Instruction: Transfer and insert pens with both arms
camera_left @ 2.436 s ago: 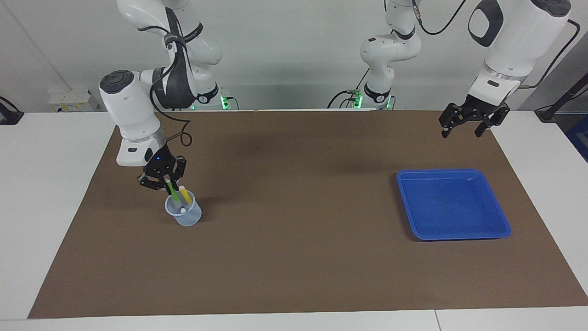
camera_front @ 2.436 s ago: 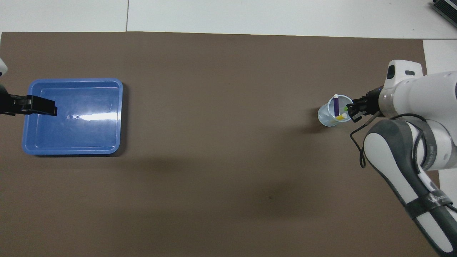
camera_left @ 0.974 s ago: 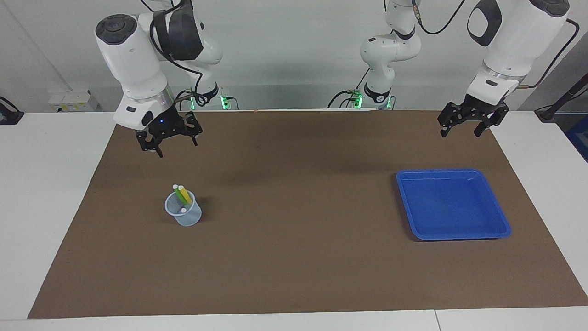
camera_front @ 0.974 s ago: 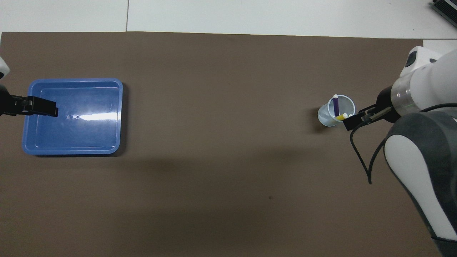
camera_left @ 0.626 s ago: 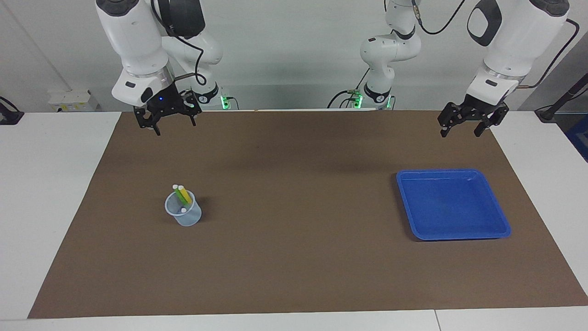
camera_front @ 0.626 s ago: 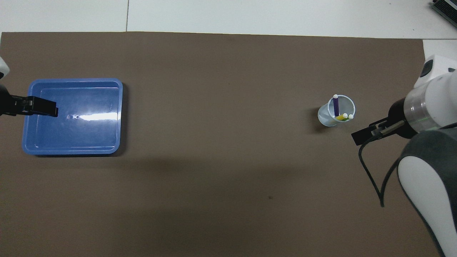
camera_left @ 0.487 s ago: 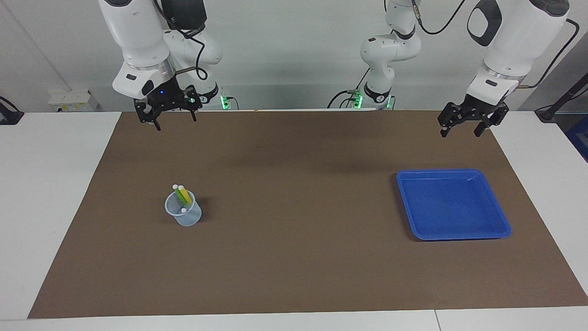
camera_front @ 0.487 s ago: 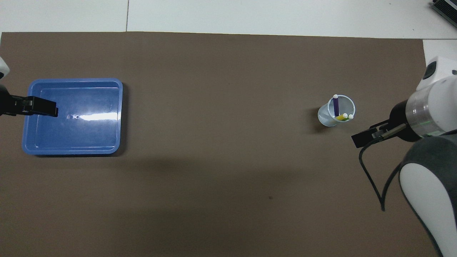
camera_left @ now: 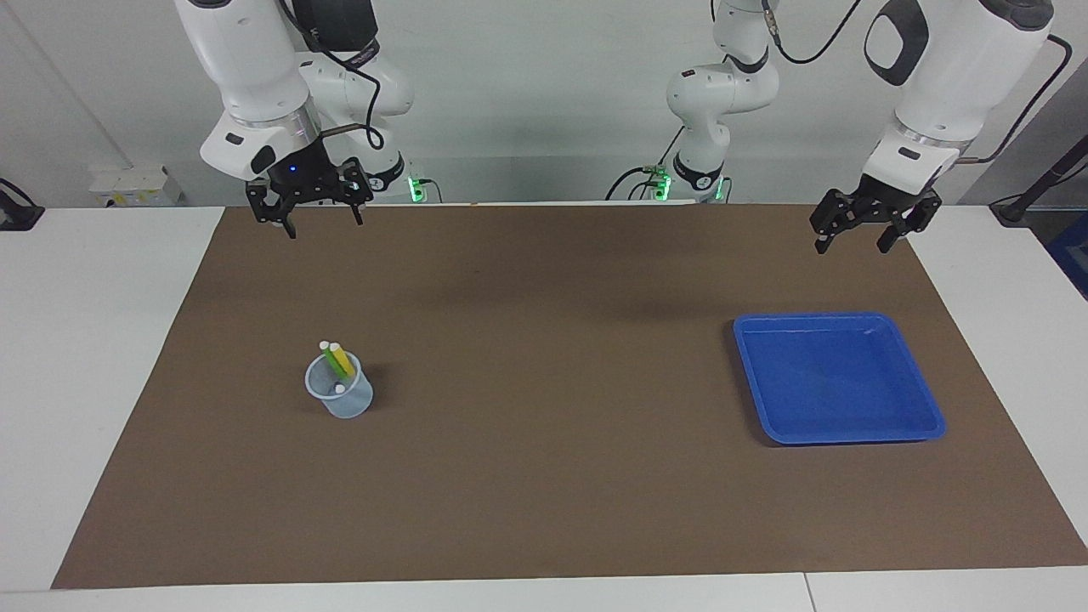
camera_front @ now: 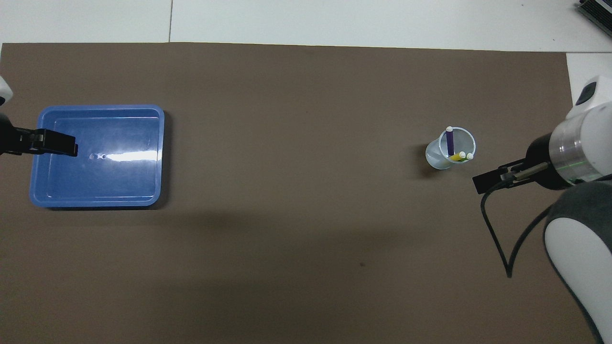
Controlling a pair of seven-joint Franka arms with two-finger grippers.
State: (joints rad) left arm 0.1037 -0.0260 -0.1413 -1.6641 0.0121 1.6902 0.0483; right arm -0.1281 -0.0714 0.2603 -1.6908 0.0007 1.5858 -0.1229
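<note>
From the facing view first: the right arm's black two-finger tool (camera_left: pixel 312 217) hangs high over the brown mat, fingers spread wide, nothing between them. The left arm's black tool (camera_left: pixel 860 231) waits in the air above the mat at the left arm's end, over the shallow blue plastic tray (camera_left: pixel 926 406); it too is spread apart and empty. Down on the mat, toward the right arm's end, stands the small clear plastic cup (camera_left: pixel 342 401). The green pen (camera_left: pixel 331 359) and yellow pen (camera_left: pixel 342 363) lean together over its rim, pale caps up. Of the purple pen only a whitish tip (camera_left: pixel 339 388) shows here; its body is hidden inside the cup.

Now the overhead view: the purple pen (camera_front: pixel 450 142) is plain, leaning in the cup (camera_front: pixel 435 157) beside the yellow pen (camera_front: pixel 456 156). The green one is barely visible. Only one dark finger (camera_front: pixel 487 181) of the right tool shows, and the left tool (camera_front: pixel 45 143) is cut off by the frame edge, overlapping the tray's rim (camera_front: pixel 161 143). White tabletop (camera_front: pixel 334 21) borders the mat.
</note>
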